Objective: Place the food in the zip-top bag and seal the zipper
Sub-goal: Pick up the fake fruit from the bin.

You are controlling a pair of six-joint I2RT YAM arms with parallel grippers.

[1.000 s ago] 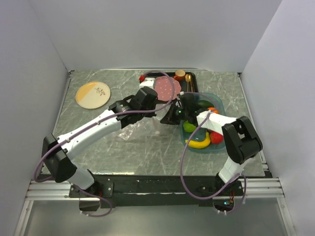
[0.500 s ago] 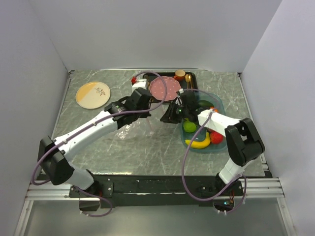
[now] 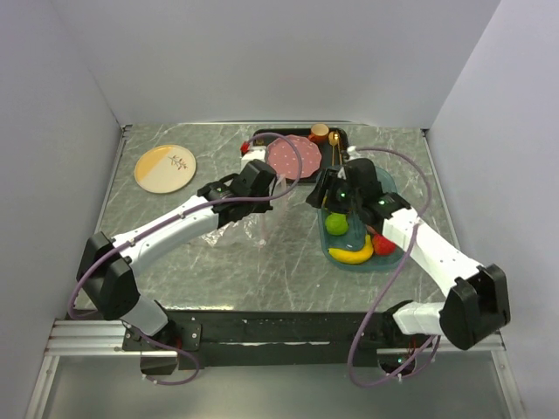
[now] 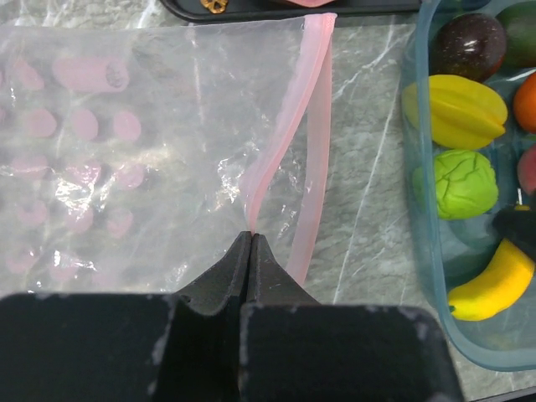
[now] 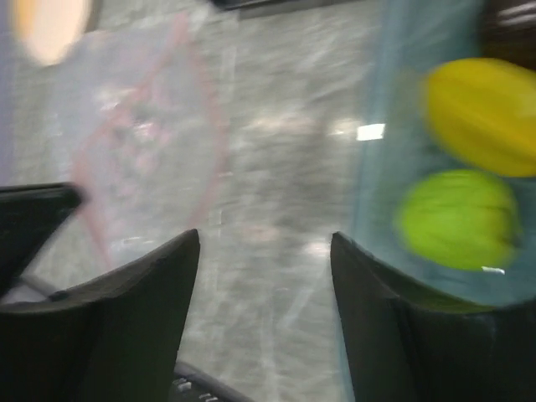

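My left gripper (image 4: 251,235) (image 3: 267,180) is shut on the pale pink zipper (image 4: 315,126) of the clear zip-top bag (image 4: 126,126) (image 3: 229,231), holding one lip up so the mouth gapes towards the tray. The food lies in a translucent blue tray (image 4: 425,209): a dark fruit (image 4: 469,46), a yellow starfruit (image 4: 456,109), a green cabbage (image 4: 456,184) (image 3: 336,224), a banana (image 4: 494,280) (image 3: 352,254), an orange (image 4: 526,100) and a red strawberry (image 3: 384,244). My right gripper (image 5: 264,243) (image 3: 325,196) is open and holds nothing, at the tray's left rim (image 5: 368,167), next to the cabbage (image 5: 456,218).
A black tray (image 3: 342,140) at the back holds a pink dotted plate (image 3: 293,155) and gold cutlery (image 3: 333,147). A beige plate (image 3: 165,168) lies at the far left. White walls close the table on three sides.
My right gripper has opened and pulled away from the bag's mouth to the right, towards the blue tray. My left gripper stays shut on the zipper.
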